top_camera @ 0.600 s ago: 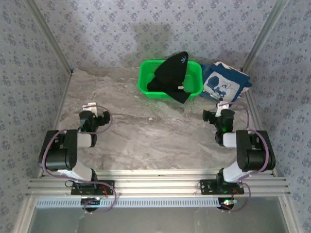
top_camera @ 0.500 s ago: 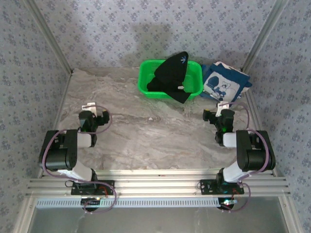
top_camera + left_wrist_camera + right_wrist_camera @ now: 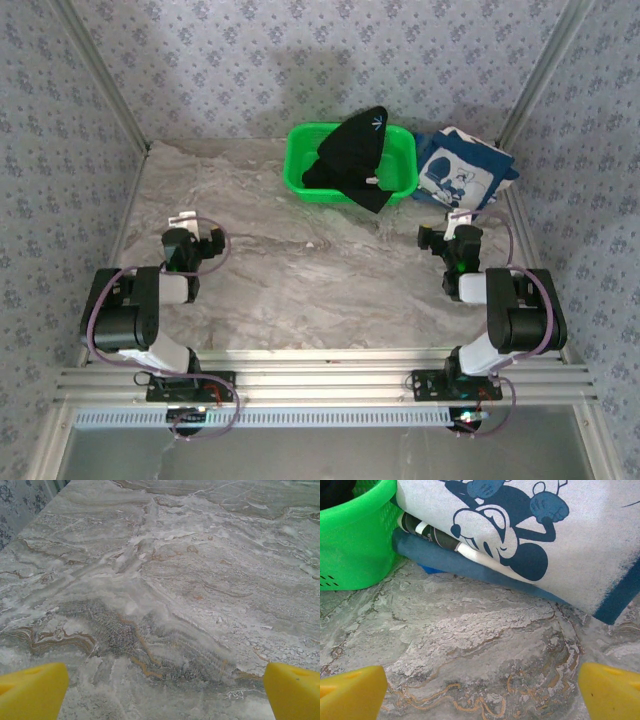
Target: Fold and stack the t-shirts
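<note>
- 1 plain black cloth t-shirt (image 3: 352, 160): heaped in the green plastic basket (image 3: 298, 165), spilling over its near rim.
- 1 white and navy-blue cloth t-shirt with navy-blue cartoon print (image 3: 520, 535): against the basket's right side.
- Left gripper (image 3: 160, 695), right gripper (image 3: 480, 692): spread wide, empty, over the marble-pattern table (image 3: 300, 280).
- Risk: pulling the black shirt could drag or tip the light basket.
- Against the earlier frame: nothing visibly moved.

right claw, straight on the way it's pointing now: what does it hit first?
Most likely the cartoon-print t-shirt, which lies beside the green basket, just ahead of the open right claw. Bare marble table lies between them; if the claw points slightly down, it could touch that first. Depth is unclear.
</note>
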Robot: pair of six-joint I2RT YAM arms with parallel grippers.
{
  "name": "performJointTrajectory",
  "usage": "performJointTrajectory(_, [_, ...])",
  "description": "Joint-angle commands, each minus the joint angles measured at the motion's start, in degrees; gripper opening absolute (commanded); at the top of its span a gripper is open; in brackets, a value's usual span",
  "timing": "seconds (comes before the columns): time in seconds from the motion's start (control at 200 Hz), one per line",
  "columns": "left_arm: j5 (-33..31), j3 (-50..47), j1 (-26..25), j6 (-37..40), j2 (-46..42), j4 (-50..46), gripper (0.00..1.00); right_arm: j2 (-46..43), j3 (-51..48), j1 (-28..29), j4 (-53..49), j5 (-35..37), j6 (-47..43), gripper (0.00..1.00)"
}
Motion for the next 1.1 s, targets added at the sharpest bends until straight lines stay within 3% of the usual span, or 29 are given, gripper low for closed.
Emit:
performJointTrajectory(0.0, [-0.7,1.2,-0.1,1.0,-0.7,-0.1,1.00,-0.1,-0.3,0.1,1.3,1.3,-1.0,1.00])
performJointTrajectory(0.21, [0.9,1.4,-0.3,1.8,-2.3,-0.5,1.00,-2.6,0.3,0.3,-0.9,-0.2,-1.7,1.00])
performJointTrajectory(0.285, [-1.0,7.6,-1.9,2.9,-9.6,-17.3,1.00,-12.0,6.7,1.3,-22.7,0.8,0.3,1.00])
performJointTrajectory(0.36, [-2.3,17.5,-2.9,-3.1,-14.6,-36.5,1.00,-19.2,13.2,1.3,-38.7,-0.8,5.2,1.00])
performJointTrajectory(0.495, [4.4,35.8,-4.8,-17.1,-11.7,-59.0,1.00,-23.2,25.9,2.8,-58.5,-8.4,12.2,1.00])
performJointTrajectory(0.61, [7.9,52.6,-8.3,-21.2,0.3,-72.3,1.00,-15.7,39.0,4.3,-69.9,-13.9,16.5,1.00])
performJointTrajectory(0.715, [15.9,67.2,-10.9,-23.0,12.2,-77.0,1.00,-5.1,53.1,7.7,-77.6,-16.7,17.8,1.00])
performJointTrajectory(0.815, [19.7,84.3,-13.1,-23.7,25.5,-85.1,1.00,6.3,66.9,10.9,-85.3,-20.4,17.8,1.00])
performJointTrajectory(0.994, [18.3,109.3,-15.8,-28.5,45.3,-96.1,0.95,23.8,87.0,15.1,-94.6,-20.6,17.5,1.00])
performJointTrajectory(1.099, [19.3,118.4,-16.3,-31.3,52.6,-97.8,0.92,31.4,95.1,16.0,-96.8,-21.4,18.5,1.00])
